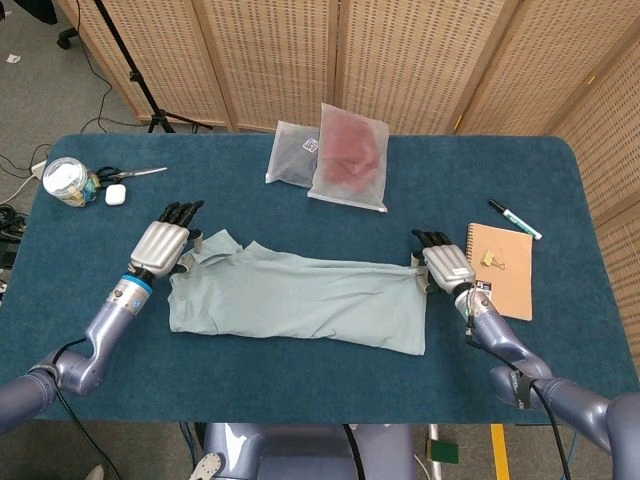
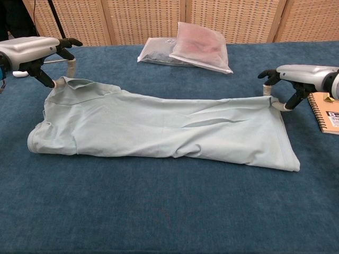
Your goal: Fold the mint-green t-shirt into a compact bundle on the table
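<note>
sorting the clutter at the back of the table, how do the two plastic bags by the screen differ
The red-filled bag is larger and lies partly on top of the dark-filled bag. Its contents look reddish-pink; the other's look dark grey, with a small label. The red one sits further right. Both are frosted, flat pouches, untouched, beyond the t-shirt.

Even, fairly bright indoor light is falling from above me, and nothing is looking dim. Under the mint-green t-shirt (image 2: 159, 129) only a thin, soft shadow is showing along its near edge, and my left hand (image 1: 160, 246) and right hand (image 1: 443, 264) are casting faint shadows on the blue table (image 1: 300, 370). The plastic bags (image 1: 345, 155) are giving off a mild sheen, no harsh glare. Both views are staying sharp; in the chest view the near tabletop is stretching wide and my hands are bending toward the frame's edges.
</note>
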`<state>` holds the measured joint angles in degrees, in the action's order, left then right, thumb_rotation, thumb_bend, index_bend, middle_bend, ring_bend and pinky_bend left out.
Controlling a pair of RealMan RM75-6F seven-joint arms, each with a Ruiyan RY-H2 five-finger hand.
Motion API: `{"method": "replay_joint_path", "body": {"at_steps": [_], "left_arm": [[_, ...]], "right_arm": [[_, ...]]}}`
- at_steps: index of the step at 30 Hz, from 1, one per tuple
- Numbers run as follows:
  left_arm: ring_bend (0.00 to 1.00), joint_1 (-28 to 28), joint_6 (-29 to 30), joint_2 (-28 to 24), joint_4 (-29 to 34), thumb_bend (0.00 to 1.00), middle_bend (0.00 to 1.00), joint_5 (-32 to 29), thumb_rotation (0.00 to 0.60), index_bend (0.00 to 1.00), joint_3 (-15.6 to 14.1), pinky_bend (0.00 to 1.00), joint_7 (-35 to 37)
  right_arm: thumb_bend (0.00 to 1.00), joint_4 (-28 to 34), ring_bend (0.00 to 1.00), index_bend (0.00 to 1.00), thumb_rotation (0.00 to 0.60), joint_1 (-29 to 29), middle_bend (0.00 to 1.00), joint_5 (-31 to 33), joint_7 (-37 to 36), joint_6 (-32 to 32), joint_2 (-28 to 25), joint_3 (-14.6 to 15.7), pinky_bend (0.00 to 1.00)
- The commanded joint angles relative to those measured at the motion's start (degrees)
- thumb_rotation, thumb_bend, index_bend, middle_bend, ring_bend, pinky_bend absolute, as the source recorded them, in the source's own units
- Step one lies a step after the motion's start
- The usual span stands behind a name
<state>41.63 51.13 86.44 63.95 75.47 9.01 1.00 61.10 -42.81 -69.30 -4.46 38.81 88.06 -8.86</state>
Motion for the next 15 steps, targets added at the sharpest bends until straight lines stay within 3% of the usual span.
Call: {"method": "replay_joint_path", "body": {"at_steps": [1, 4, 10, 15], "left_arm": [[0.00, 0.09, 0.11, 0.26, -0.34, 0.67, 0.00, 0.01, 0.600, 0.76, -0.03, 0.00, 0.02], [0.00, 0.26, 0.12, 0.57, -0.81, 0.67, 0.00, -0.12, 0.600, 0.76, 0.04, 0.00, -0.06], [0.00, 0.52, 0.07, 1.18, -1.96, 0.67, 0.00, -0.47, 0.600, 0.76, 0.28, 0.00, 0.30], [0.00, 0.47, 0.64, 1.77, -3.56, 0.67, 0.00, -0.10, 0.600, 0.76, 0.20, 0.00, 1.32]], "right_arm": [[0.19, 1.54, 0.00, 0.00, 0.600, -0.13, 0.00, 3.16, 4.09, -1.15, -1.24, 0.27, 0.00], [0.03, 3.62, 0.00, 0.00, 0.600, 0.66, 0.00, 5.53, 7.67, 1.81, -1.68, -0.41, 0.00], [0.04, 13.57, 0.00, 0.00, 0.600, 3.77, 0.00, 5.82, 10.37, 9.20, -6.70, -1.22, 0.00], [0.05, 23.79, 0.00, 0.00, 0.600, 8.69, 0.00, 1.14, 9.87, 16.74, -13.53, 0.67, 0.00]]}}
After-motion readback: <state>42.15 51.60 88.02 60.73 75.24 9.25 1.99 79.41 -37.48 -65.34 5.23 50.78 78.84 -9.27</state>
